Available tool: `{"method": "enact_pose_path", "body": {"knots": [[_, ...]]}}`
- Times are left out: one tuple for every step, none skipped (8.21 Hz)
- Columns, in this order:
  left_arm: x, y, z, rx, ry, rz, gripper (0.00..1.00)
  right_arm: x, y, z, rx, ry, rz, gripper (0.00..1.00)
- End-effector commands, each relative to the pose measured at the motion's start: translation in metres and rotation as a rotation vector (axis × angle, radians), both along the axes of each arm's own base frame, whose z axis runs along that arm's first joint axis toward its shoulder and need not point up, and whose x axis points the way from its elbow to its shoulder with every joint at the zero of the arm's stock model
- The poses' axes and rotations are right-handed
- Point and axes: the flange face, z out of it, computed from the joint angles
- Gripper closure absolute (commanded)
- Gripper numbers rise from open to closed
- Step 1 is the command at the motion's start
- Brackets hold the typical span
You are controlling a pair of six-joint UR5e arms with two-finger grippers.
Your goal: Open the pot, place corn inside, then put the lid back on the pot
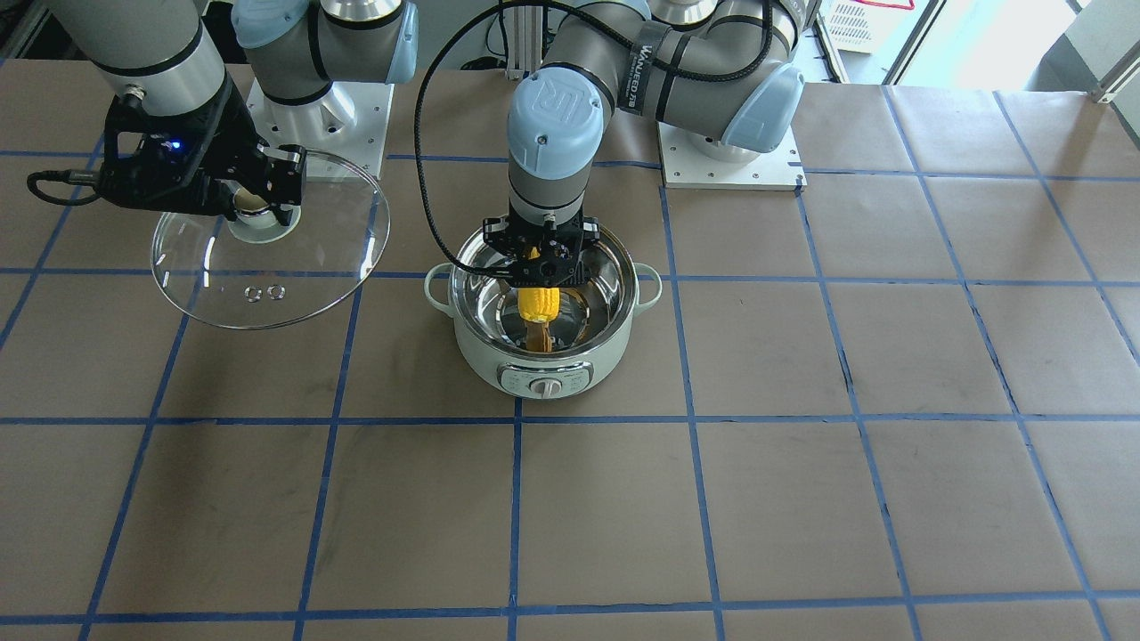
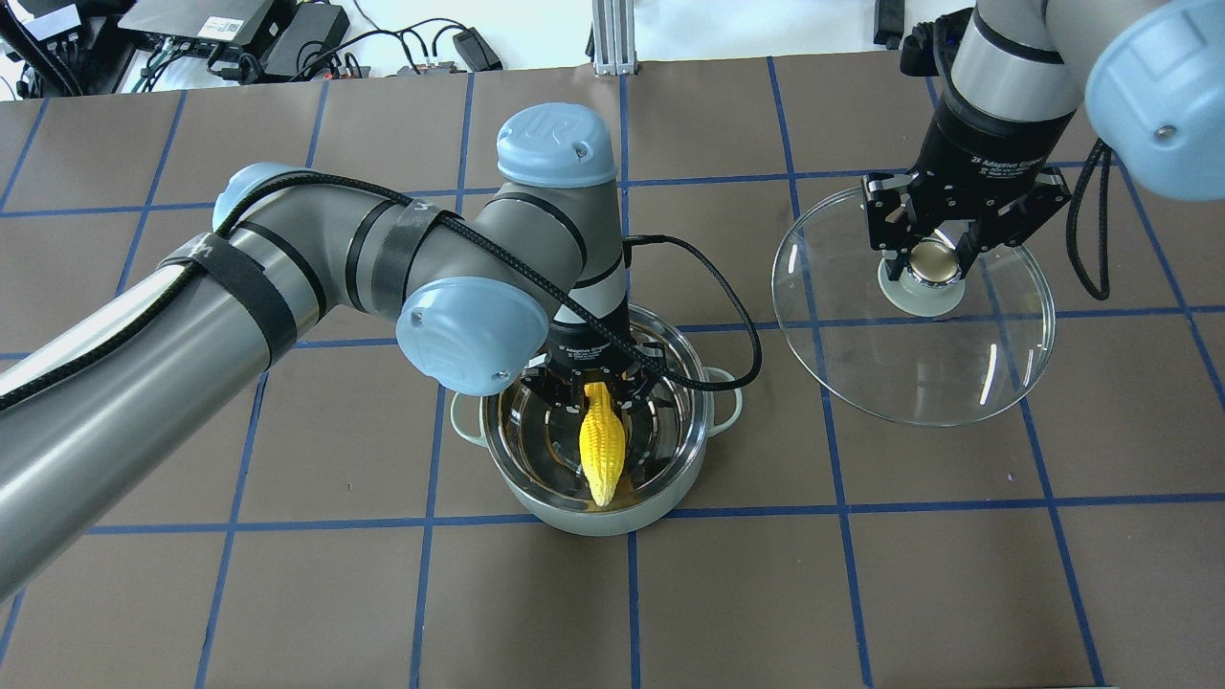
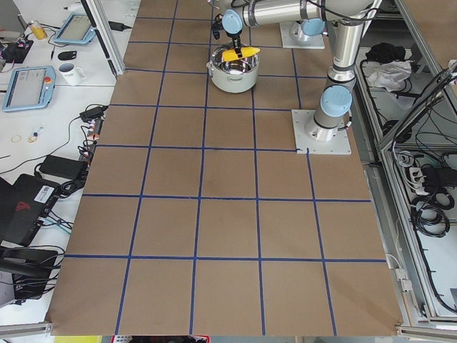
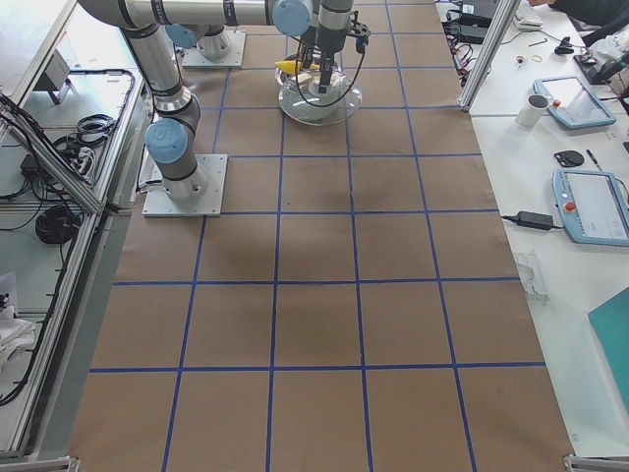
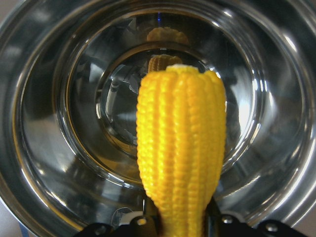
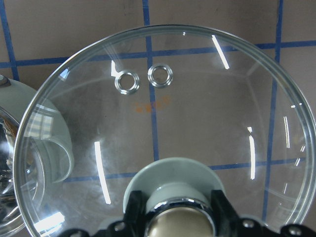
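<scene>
Overhead exterior: 1 pot (image 2: 531, 442), 1 corn (image 2: 603, 450) (in left claw (image 2: 595, 388)), 1 lid (image 2: 919, 356).

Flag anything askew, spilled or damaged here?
Nothing stands out. Left hand holds the corn over the open pot; right hand holds the intact lid by its knob, off to the side.

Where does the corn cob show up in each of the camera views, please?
Exterior front-facing: corn at centre, hanging into the pot.
Overhead exterior: lower centre, over the pot's bowl.
Exterior left: near the top, small, above the pot.
Exterior right: top, a yellow sliver beyond the lid.
Left wrist-mounted: fills the centre.
Right wrist-mounted: not in it.
Shared landmark: the pot.
</scene>
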Motion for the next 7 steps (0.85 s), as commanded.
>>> {"method": "enact_pose_path", "body": {"knots": [[-0.0021, -0.0034, -0.0153, 0.023, -0.010, 0.010, 0.47, 0.0009, 0.0012, -0.0011, 0.007, 0.000, 0.001, 0.75], [-0.0024, -0.0044, -0.0172, 0.027, -0.027, 0.058, 0.27, 0.0005, 0.0009, -0.0021, 0.012, -0.004, -0.001, 0.78], [-0.0025, -0.0065, -0.0185, 0.020, -0.033, 0.063, 0.24, 0.0012, 0.0011, -0.0021, 0.012, -0.004, 0.000, 0.82], [-0.0030, -0.0081, -0.0185, 0.009, -0.030, 0.062, 0.17, 0.0012, 0.0016, -0.0014, 0.011, -0.004, 0.000, 0.87], [-0.0034, -0.0091, -0.0171, 0.005, -0.027, 0.059, 0.12, 0.0012, 0.0018, -0.0015, 0.012, -0.004, 0.002, 0.99], [-0.0036, -0.0095, -0.0164, 0.004, -0.027, 0.059, 0.12, 0.0012, 0.0007, -0.0028, 0.014, -0.004, 0.002, 1.00], [-0.0041, -0.0105, -0.0130, -0.008, -0.020, 0.054, 0.09, 0.0013, 0.0011, -0.0021, 0.012, -0.005, 0.002, 1.00]]}}
